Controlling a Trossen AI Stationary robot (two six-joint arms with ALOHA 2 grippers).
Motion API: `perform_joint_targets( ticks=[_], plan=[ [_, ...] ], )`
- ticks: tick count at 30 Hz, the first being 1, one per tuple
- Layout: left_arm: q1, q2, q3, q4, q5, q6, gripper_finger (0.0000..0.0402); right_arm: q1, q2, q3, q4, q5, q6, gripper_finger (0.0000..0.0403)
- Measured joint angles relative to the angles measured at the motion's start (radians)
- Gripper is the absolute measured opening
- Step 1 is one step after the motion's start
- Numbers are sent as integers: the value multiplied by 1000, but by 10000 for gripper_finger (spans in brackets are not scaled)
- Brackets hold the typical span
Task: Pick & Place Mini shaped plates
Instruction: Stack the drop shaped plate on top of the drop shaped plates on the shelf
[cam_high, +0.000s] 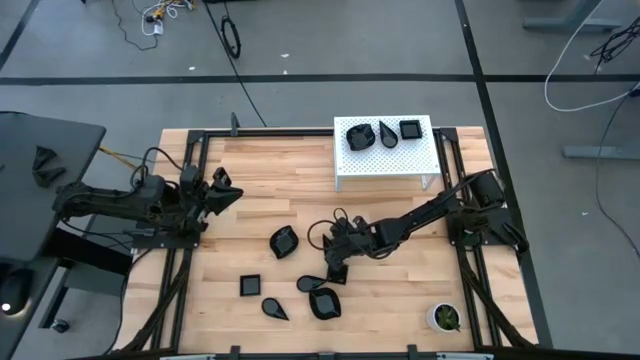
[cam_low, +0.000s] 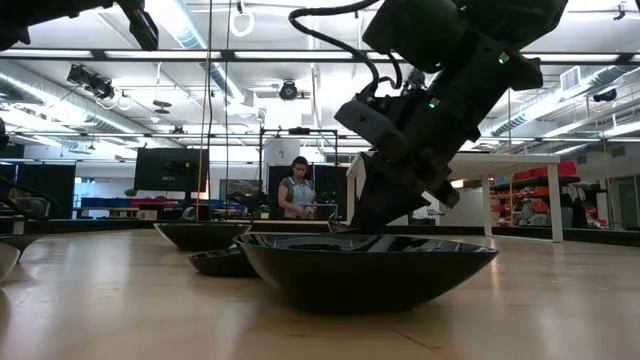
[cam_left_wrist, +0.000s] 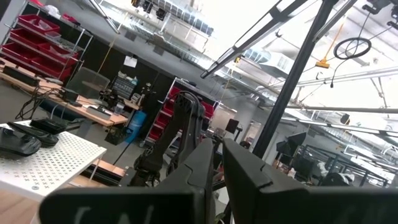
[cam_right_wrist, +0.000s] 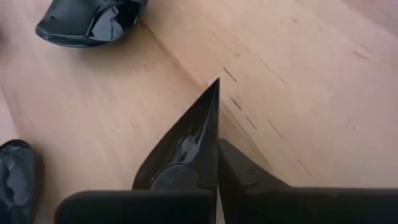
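Right gripper (cam_right_wrist: 217, 149) clenched on a glossy black teardrop plate (cam_right_wrist: 186, 143) low over the wooden bench (cam_high: 400, 300). Left gripper (cam_high: 225, 190) waits at the left edge; its grip unclear.

the high view looks straight down on the whole wooden surface (cam_high: 300, 190). the low view sits at surface height, very near a black plate (cam_low: 365, 265), facing the room. the left wrist view tilts up toward the ceiling; the right wrist view looks closely down at the surface (cam_right_wrist: 298, 81), shared with the high view.
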Motion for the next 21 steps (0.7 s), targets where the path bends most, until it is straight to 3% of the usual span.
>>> perform_joint_targets(
  ticks=[7, 14, 18, 21],
  plan=[
    [0, 0, 0, 0, 0, 0, 42, 14, -115, 0, -16, 32, -26, 2],
    [0, 0, 0, 0, 0, 0, 42, -12, -414, 0, -77, 121, -131, 2],
    [0, 0, 0, 0, 0, 0, 42, -107, -606, 0, -218, 162, -201, 2],
    [0, 0, 0, 0, 0, 0, 42, -243, -714, 0, -348, 157, -250, 2]
  ],
)
